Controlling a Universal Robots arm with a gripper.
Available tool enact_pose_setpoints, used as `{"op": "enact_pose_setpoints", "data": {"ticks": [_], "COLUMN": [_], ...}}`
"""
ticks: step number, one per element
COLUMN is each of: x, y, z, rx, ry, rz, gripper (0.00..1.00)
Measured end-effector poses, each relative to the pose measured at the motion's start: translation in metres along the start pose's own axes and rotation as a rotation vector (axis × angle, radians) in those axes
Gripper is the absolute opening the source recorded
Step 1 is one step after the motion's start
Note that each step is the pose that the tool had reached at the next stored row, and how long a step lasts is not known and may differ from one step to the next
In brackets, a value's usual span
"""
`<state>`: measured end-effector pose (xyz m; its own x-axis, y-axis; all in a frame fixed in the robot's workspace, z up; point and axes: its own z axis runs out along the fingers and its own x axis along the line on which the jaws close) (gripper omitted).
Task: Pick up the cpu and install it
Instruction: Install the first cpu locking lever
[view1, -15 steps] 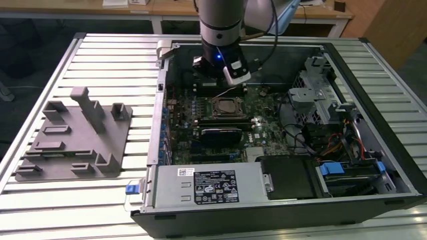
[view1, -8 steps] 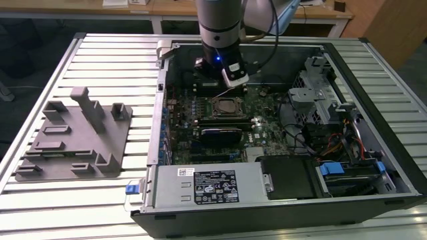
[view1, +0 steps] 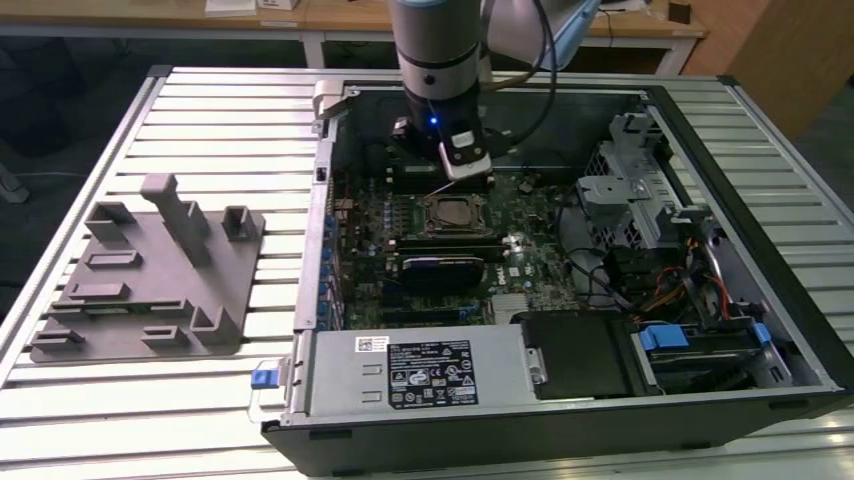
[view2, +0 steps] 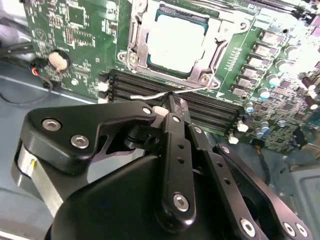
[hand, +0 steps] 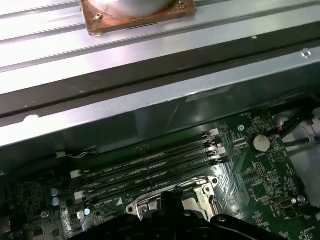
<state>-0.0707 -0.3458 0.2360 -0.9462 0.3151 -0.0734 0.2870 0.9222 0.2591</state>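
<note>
The cpu (view2: 176, 44) already sits in its socket (view2: 137, 37) on the motherboard (view2: 80, 30), upper centre of the second wrist view; the retention lever (view2: 167, 92) looks unlatched. The gripper (view2: 172, 105) hovers above it, fingers pressed together, empty.
</note>
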Motion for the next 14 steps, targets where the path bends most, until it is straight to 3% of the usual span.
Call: {"op": "enact_pose_setpoints", "data": {"ticks": [8, 14], "x": [-0.0056, -0.0079], "y": [0.0007, 0.0015], "z": [0.0054, 0.0069], "rx": [0.003, 0.0039], "ry": [-0.0102, -0.013], "rz": [0.038, 0.048], "gripper": [0.11, 0.11]}}
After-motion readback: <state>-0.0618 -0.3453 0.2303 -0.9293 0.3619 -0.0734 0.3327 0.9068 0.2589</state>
